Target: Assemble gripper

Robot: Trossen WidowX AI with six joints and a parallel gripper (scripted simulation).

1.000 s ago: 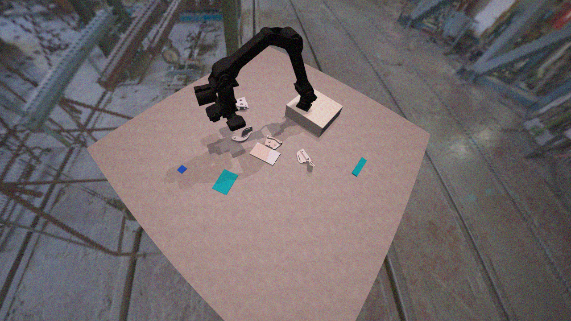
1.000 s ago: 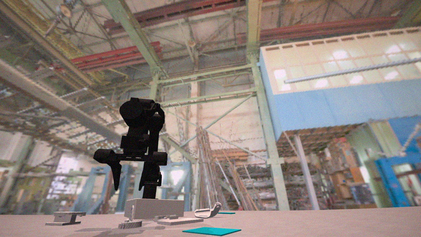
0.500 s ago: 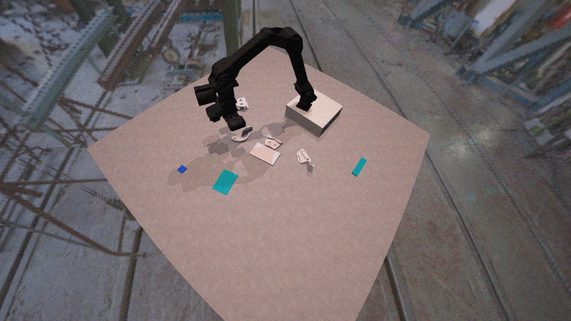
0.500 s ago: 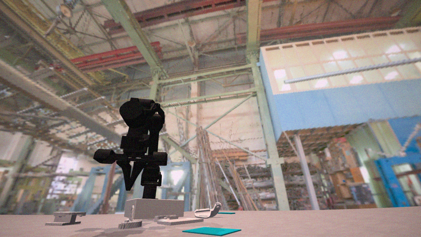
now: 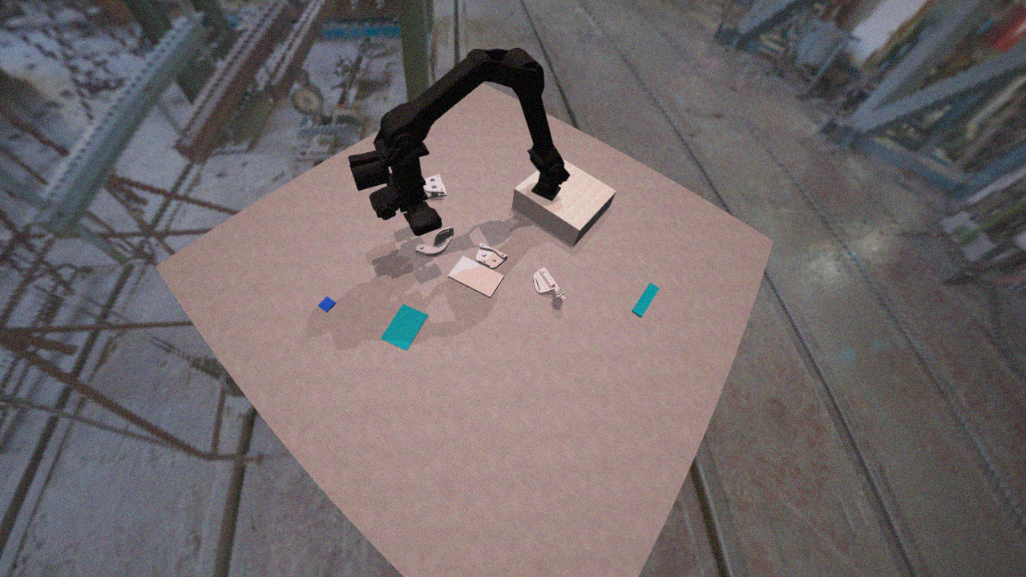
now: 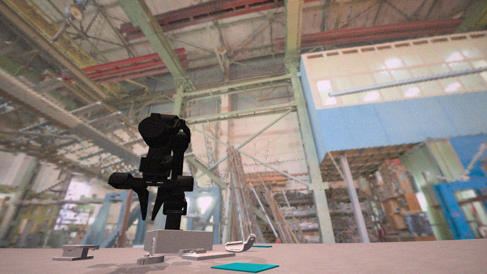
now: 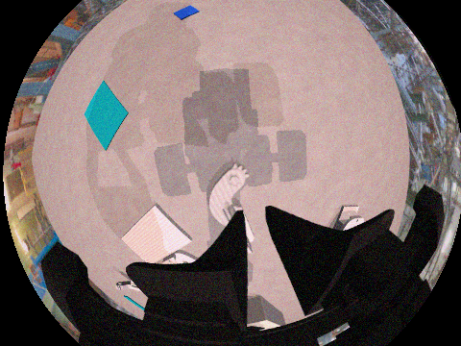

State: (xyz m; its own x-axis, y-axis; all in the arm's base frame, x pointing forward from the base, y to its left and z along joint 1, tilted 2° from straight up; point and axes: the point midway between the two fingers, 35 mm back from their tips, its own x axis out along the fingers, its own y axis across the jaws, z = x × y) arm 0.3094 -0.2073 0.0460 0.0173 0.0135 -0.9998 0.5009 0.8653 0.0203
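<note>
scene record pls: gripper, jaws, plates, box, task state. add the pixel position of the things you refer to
gripper: fingers slightly apart, holding nothing, above the table; gripper (image 6: 148,219) (image 7: 254,214)
toothed jaws: one (image 5: 436,244) (image 6: 150,259) (image 7: 226,192) near the gripper, one (image 5: 545,281) (image 6: 238,246) farther off
teal plates: larger (image 5: 405,327) (image 6: 245,267) (image 7: 106,115), narrower (image 5: 644,300) (image 6: 262,246)
blue piece: flat (image 5: 327,304) (image 7: 186,12)
box: under arm's foot (image 5: 589,195) (image 6: 197,241)
task state: jaws unmeshed, assembly not closed
</note>
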